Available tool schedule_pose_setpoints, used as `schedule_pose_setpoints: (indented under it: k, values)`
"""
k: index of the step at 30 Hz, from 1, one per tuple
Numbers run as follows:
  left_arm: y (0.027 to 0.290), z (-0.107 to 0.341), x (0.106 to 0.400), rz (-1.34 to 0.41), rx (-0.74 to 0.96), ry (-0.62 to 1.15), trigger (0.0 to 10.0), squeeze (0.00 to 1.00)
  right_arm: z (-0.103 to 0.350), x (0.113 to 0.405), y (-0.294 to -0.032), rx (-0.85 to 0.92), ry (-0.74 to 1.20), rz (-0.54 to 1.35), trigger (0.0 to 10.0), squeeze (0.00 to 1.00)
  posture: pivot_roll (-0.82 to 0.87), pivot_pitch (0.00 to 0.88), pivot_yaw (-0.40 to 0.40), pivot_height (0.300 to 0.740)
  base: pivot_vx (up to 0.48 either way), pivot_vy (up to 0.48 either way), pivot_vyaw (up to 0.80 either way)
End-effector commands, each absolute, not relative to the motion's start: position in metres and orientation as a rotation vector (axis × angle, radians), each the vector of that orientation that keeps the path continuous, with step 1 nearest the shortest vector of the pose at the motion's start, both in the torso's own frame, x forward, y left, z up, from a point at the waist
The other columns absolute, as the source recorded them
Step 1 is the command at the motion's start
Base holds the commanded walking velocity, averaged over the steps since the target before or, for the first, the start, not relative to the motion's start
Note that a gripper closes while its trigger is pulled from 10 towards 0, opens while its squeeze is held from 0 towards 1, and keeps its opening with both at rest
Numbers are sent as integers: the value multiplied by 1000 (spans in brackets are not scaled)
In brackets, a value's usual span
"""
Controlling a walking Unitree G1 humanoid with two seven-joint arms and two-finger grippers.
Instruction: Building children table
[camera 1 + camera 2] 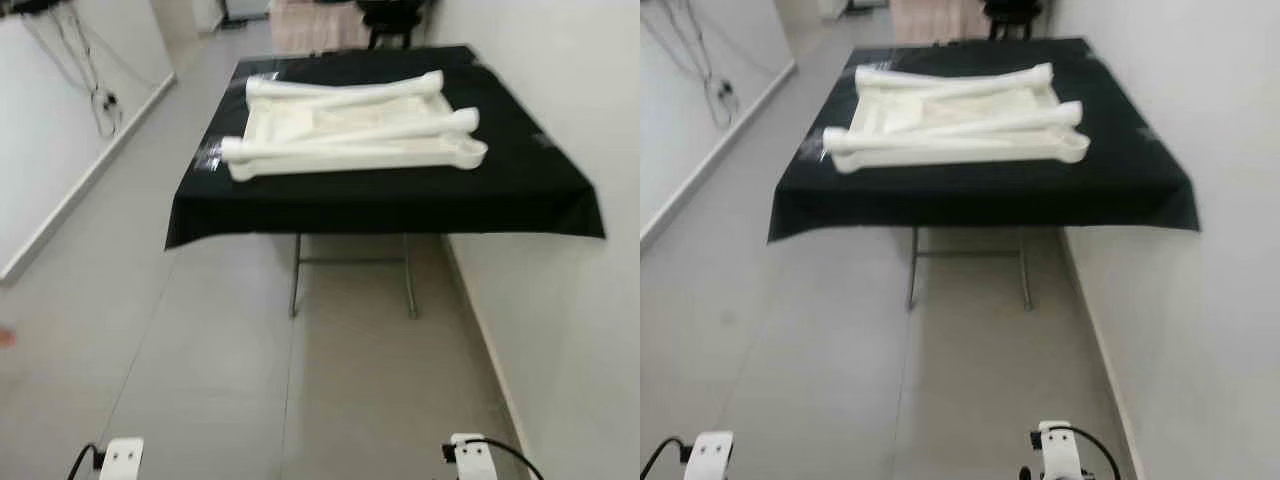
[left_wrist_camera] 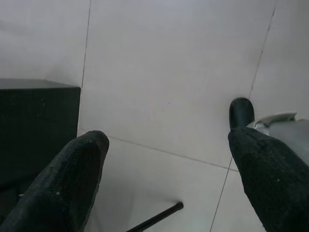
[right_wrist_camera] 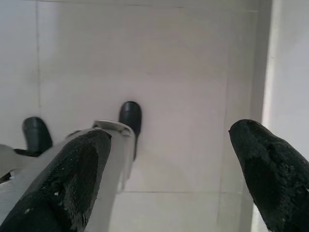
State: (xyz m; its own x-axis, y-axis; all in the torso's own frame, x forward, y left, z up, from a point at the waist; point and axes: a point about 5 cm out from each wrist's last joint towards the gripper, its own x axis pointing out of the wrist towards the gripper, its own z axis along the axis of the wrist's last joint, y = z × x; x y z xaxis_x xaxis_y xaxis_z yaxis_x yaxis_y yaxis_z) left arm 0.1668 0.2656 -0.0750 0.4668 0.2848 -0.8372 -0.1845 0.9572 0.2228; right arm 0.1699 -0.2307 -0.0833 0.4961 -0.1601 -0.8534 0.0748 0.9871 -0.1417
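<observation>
A cream children's tabletop (image 1: 300,128) lies on a black-covered table (image 1: 520,190) ahead of me. Four cream legs (image 1: 350,132) lie across it: two crossing at the back, two crossing along the near side. Both arms hang low at my sides, their white wrists (image 1: 122,457) (image 1: 470,457) at the bottom of the eye views. My left gripper (image 2: 166,145) is open over the floor tiles. My right gripper (image 3: 169,145) is open too, pointing down at the floor, with my own feet (image 3: 130,116) below it.
A white wall (image 1: 560,330) runs along the right, close to the table. Grey tiled floor (image 1: 250,370) lies between me and the table's metal legs (image 1: 296,275). Cables (image 1: 100,100) hang on the left wall. A thin black rod (image 2: 157,218) lies on the floor.
</observation>
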Motion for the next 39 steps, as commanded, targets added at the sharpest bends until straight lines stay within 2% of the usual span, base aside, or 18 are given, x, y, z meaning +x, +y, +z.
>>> schedule_pose_setpoints:
  k: [1,3,6,9,10,11,13,14,16,18,20,21,23,29,33,39]
  values:
    - [270,-71,172,296,116,1028,10000,0,-81,174,-231,-78,1023,-158,10000,0,-20,103,28,740,0,0,0]
    - [272,-59,193,298,92,933,10000,0,-67,196,-242,-89,924,-192,10000,0,-18,96,17,740,0,0,0]
    - [273,-54,202,298,86,889,10000,0,-61,205,-245,-101,883,-194,10000,0,-20,92,14,740,0,0,0]
    - [276,-15,251,258,133,621,10000,0,-26,252,-248,-147,671,-112,10000,0,-22,70,-2,740,0,0,0]
    - [276,-15,251,258,133,621,10000,0,-26,252,-248,-147,671,-112,10000,0,-22,70,-2,740,0,0,0]
    - [275,5,270,227,184,498,10000,0,-9,270,-246,-173,582,-67,10000,0,-20,65,-3,740,0,0,0]
    - [262,35,295,150,246,316,10000,0,24,298,-239,-270,423,47,10000,0,-16,49,0,740,0,0,0]
    - [262,35,295,150,246,316,10000,0,24,298,-239,-270,423,47,10000,0,-16,49,0,740,0,0,0]
    - [233,63,307,40,284,142,10000,0,55,313,-226,-249,263,163,10000,0,-14,36,-1,740,0,0,0]
    - [205,84,306,-66,285,27,10000,0,79,315,-213,-189,143,243,10000,0,-14,37,1,740,0,0,0]
    - [175,92,299,-257,204,14,10000,0,100,310,-192,-107,43,324,10000,0,-18,25,6,740,0,0,0]
    - [175,92,299,-257,204,14,10000,0,100,310,-192,-107,43,324,10000,0,-18,25,6,740,0,0,0]
    - [147,106,289,-340,111,-64,10000,0,118,302,-166,-83,-42,389,10000,0,-18,0,14,740,0,0,0]
    - [139,117,293,-316,61,-124,10000,0,133,311,-161,-70,-106,381,10000,0,-28,0,25,740,0,0,0]
    - [143,137,306,-241,75,-185,10000,0,155,332,-177,-140,-154,315,10000,0,-28,0,8,740,129,0,0]
    - [143,152,309,-230,45,-205,10000,0,172,337,-186,-124,-173,276,10000,0,-38,0,24,740,43,0,0]
